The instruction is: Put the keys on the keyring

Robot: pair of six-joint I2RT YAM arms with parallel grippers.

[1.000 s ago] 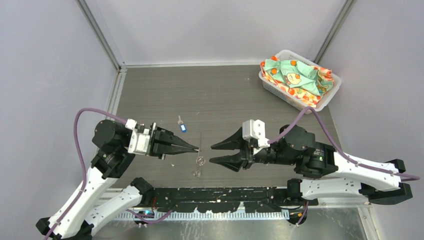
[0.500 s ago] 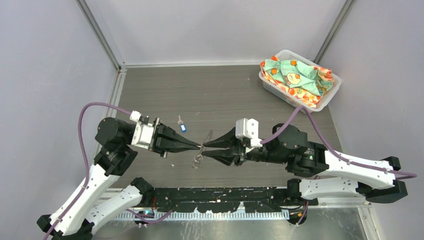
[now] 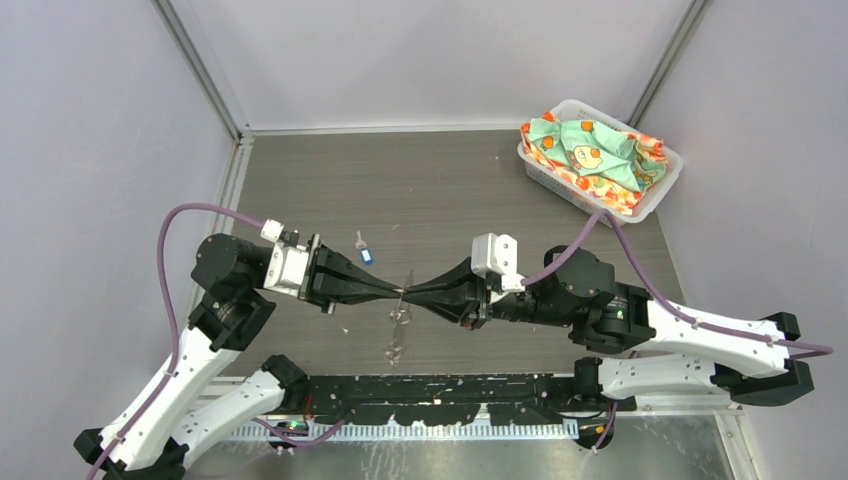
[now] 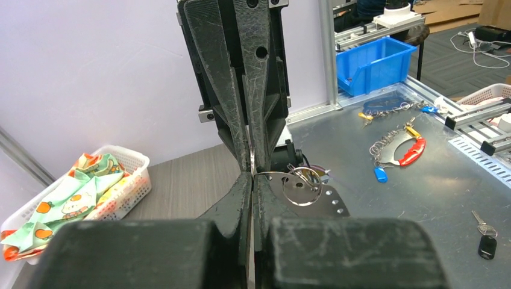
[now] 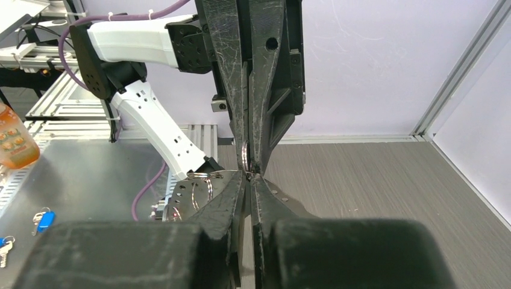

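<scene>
The keyring [image 4: 301, 185] is a silver split ring. My left gripper [image 4: 252, 176] is shut on the split ring. My right gripper [image 5: 249, 176] meets it tip to tip and is shut on the same ring; more rings [image 5: 202, 188] show to the left of its fingers. In the top view the left gripper [image 3: 398, 292] and right gripper [image 3: 410, 291] touch noses above the table. One of the keys [image 3: 364, 252], blue-headed, lies just behind the left fingers. A small silver piece [image 3: 393, 350] lies in front; I cannot tell what it is.
A white basket [image 3: 655, 195] holding patterned cloth stands at the back right corner. Grey walls close off the left, back and right sides. The arm bases and a black rail [image 3: 450, 390] run along the near edge.
My right gripper has moved left and closed its partly open jaws onto the split ring opposite the left gripper. The left gripper stayed shut and shifted slightly.
</scene>
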